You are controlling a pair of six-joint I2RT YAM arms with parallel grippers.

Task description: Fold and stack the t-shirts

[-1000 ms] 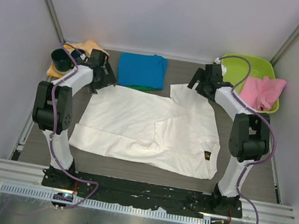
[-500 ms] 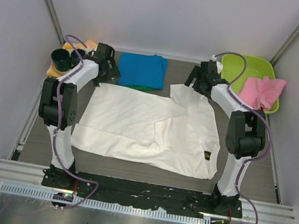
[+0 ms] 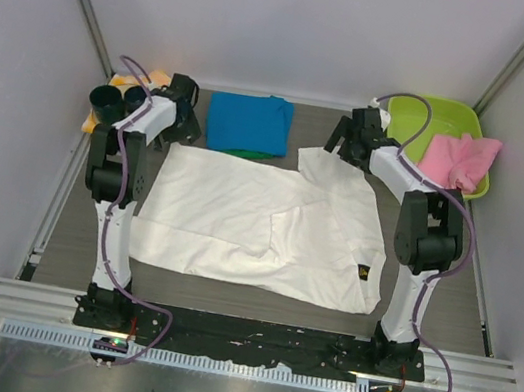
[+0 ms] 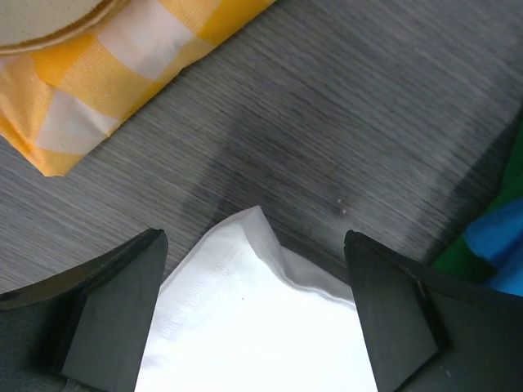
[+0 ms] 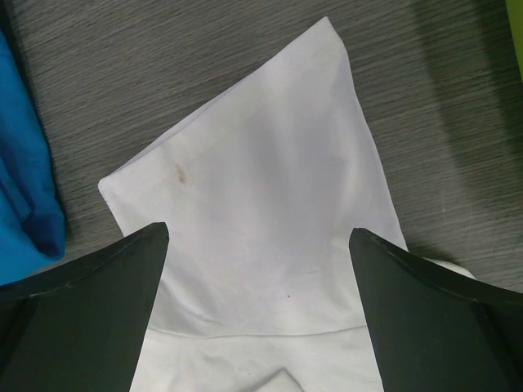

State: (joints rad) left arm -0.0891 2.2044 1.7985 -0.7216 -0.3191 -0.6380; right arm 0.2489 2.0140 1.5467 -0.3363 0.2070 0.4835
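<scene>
A large white t-shirt [image 3: 258, 221] lies spread over the middle of the table, plain side up. Its far left corner [image 4: 245, 286] sits between the fingers of my left gripper [image 4: 255, 245], which hangs open just above it. Its far right sleeve [image 5: 253, 204] lies under my right gripper [image 5: 260, 237], also open and empty. A folded turquoise-blue t-shirt [image 3: 247, 122] rests at the back centre on top of a green one [image 3: 245, 154], of which only an edge shows. In the top view the left gripper [image 3: 185, 124] and the right gripper [image 3: 344, 146] flank that stack.
An orange-and-white checked cloth [image 4: 98, 73] lies at the back left with a dark cup [image 3: 107, 106] on it. A lime-green tub [image 3: 454, 123] at the back right holds a pink cloth [image 3: 460, 158]. Grey walls stand on three sides.
The left arm has swung back towards the far left corner of the white shirt. The right arm has stayed roughly in place. Both grippers stayed open.
</scene>
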